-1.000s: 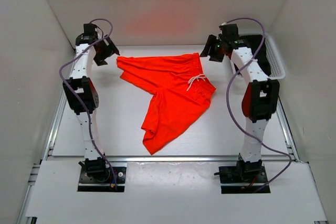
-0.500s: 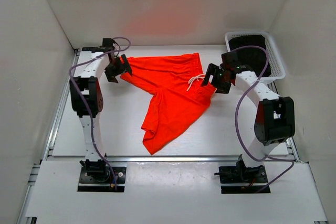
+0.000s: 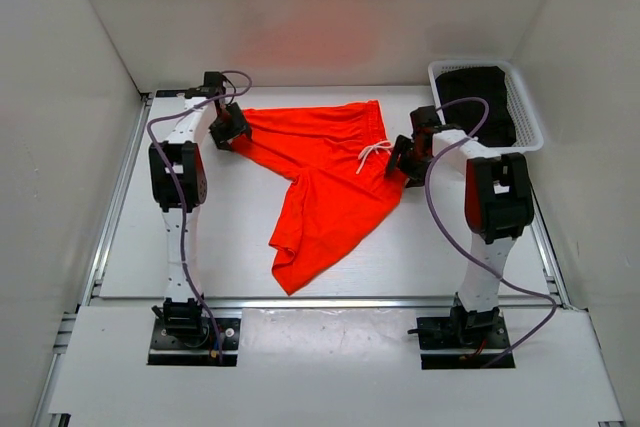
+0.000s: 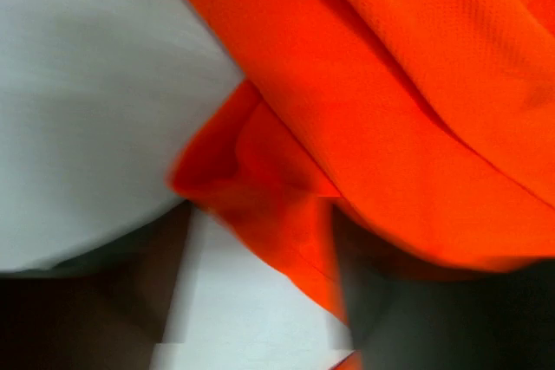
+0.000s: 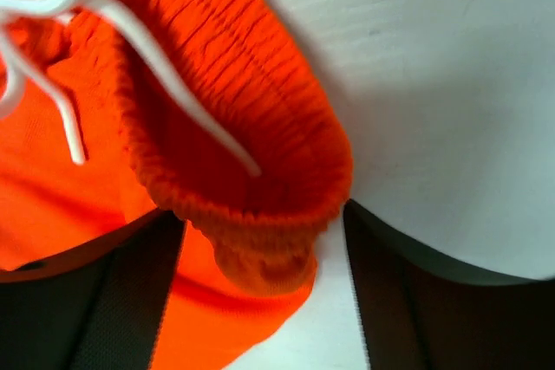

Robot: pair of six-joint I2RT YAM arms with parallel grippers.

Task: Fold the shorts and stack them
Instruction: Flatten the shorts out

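Observation:
The orange-red shorts lie spread on the white table, one leg pointing far left, the other toward the near edge, the white drawstring at the waistband on the right. My left gripper is down at the hem corner of the far-left leg; in the left wrist view the jaws stand open with the fabric corner between them. My right gripper is down at the waistband's right end; in the right wrist view the open jaws straddle the gathered elastic band.
A white basket holding dark cloth stands at the back right corner. White walls enclose the table on three sides. The metal rail runs along the near edge in front of the arm bases.
Both arms swung down from raised poses at the back to the table. The left gripper reached the leg's hem corner, the right gripper the waistband end. The shorts have not moved.

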